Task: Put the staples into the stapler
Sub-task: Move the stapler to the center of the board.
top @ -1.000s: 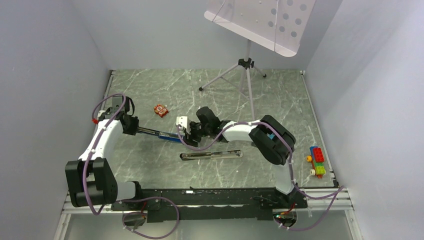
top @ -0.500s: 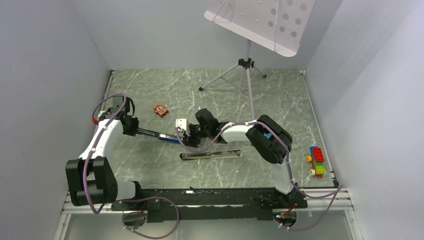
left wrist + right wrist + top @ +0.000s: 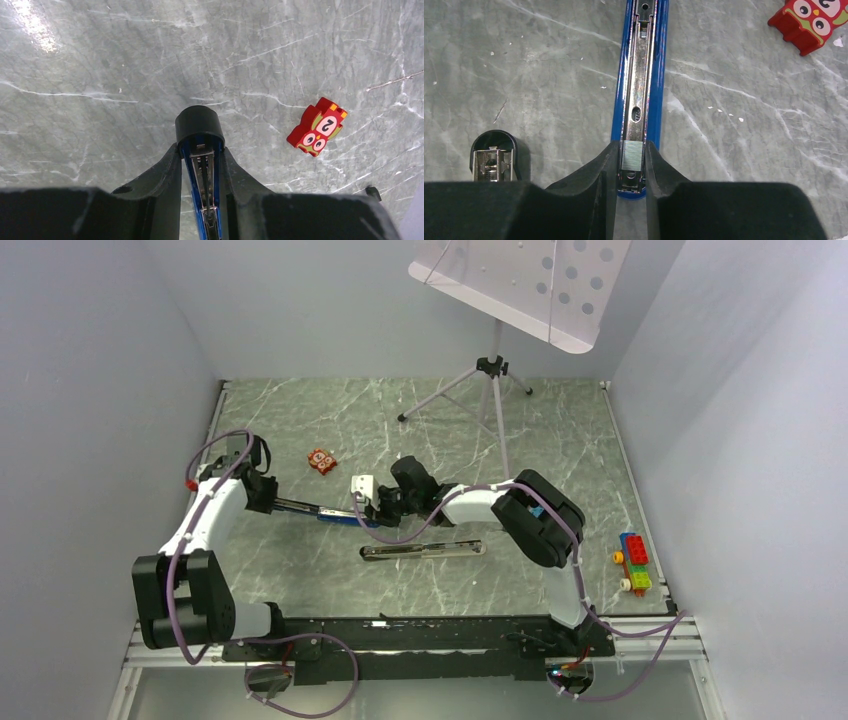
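Two staplers (image 3: 639, 75), one block of staples (image 3: 632, 155)

Both arms meet at the open stapler, pincers well apart!
Left arm reaches up from lower left, left pincer (image 3: 272, 502) clamped on the stapler (image 3: 322, 511); right arm folds in from the right, elbow high, right pincer (image 3: 631, 165) low, fingers squeezing that stapler's sides.
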Tool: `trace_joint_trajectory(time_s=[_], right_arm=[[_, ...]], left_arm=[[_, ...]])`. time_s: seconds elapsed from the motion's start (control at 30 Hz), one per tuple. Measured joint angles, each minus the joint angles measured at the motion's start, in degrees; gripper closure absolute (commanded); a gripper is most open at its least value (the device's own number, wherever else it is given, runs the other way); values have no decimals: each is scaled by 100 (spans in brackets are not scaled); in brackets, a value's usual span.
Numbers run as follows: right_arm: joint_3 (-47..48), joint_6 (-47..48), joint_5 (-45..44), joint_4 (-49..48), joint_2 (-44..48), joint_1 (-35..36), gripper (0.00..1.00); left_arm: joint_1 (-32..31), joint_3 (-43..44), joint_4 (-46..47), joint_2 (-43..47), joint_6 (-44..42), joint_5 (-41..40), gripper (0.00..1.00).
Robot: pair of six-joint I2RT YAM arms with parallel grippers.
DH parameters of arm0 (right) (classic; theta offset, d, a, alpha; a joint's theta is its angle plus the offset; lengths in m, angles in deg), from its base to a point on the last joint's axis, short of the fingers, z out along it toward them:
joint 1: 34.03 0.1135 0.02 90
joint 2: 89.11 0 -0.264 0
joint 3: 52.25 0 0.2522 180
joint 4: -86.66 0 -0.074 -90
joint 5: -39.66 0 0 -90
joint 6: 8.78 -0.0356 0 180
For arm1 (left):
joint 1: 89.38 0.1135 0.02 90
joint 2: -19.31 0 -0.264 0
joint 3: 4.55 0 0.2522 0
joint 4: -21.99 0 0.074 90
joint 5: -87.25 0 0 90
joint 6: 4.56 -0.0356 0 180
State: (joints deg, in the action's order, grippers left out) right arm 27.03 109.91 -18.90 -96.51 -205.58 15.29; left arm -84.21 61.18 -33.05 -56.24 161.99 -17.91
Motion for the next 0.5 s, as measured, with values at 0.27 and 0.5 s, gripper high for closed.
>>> trace_joint_trajectory(time_s=[0.27,0.5], right_arm=[[-7,133,-118,57,0,13,93],[-7,219,-173,81,0,28,94]], left_arm=[[0,-162,181,-133,142,33,100],[0,-170,199,-133,146,50,97]])
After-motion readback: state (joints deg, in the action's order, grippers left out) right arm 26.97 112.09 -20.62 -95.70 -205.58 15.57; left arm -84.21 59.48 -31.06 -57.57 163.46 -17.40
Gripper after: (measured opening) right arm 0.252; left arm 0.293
